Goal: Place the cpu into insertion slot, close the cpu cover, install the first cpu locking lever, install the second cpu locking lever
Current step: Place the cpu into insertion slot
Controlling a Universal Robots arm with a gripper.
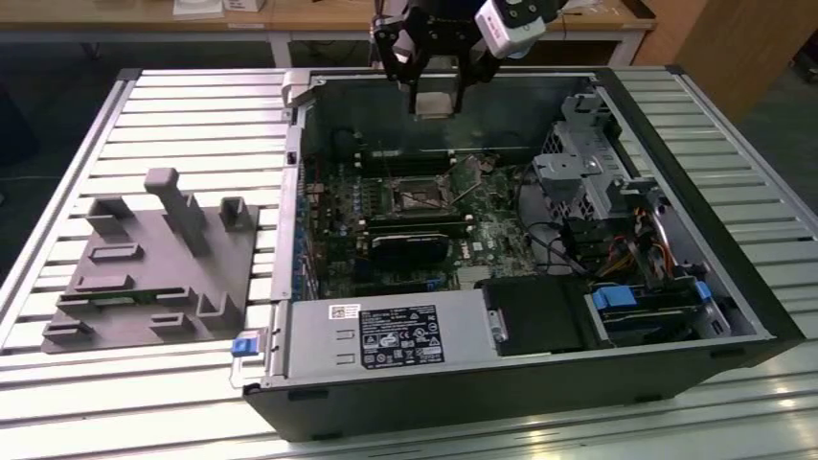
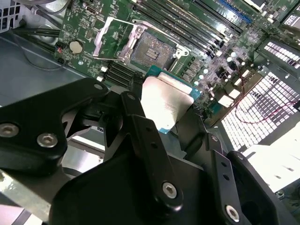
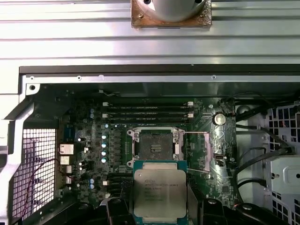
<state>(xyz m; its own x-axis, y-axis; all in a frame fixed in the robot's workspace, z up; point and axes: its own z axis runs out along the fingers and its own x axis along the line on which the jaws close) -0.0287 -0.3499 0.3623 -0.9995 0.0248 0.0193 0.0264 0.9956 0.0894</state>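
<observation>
In the exterior view, my black two-finger gripper (image 1: 435, 88) hangs over the far side of the open black computer tower case (image 1: 511, 398), which lies on the silver slatted aluminium table (image 1: 192, 105). The fingers are closed down to the width of the small flat square cpu with a dull silver-tan metal top (image 1: 435, 103) and clamp it by opposite edges. The cpu is in the air, well apart from the small square insertion slot with a dark centre and silvery rim (image 1: 416, 196) on the green circuit board (image 1: 499, 230). A grey moulded fixture block (image 1: 153, 259) lies on the table at the exterior view's left of the case. In the second wrist view, the cpu (image 2: 164, 103) sits between my fingers (image 2: 140, 126), clear of the insertion slot (image 2: 149, 49); the thin silvery square metal cpu cover (image 2: 110, 37) stands swung open just beside the slot. In the first wrist view, the cpu (image 3: 159, 192) is held flat, metal top facing the camera, near the insertion slot (image 3: 153, 146), whose dark centre lies uncovered.
</observation>
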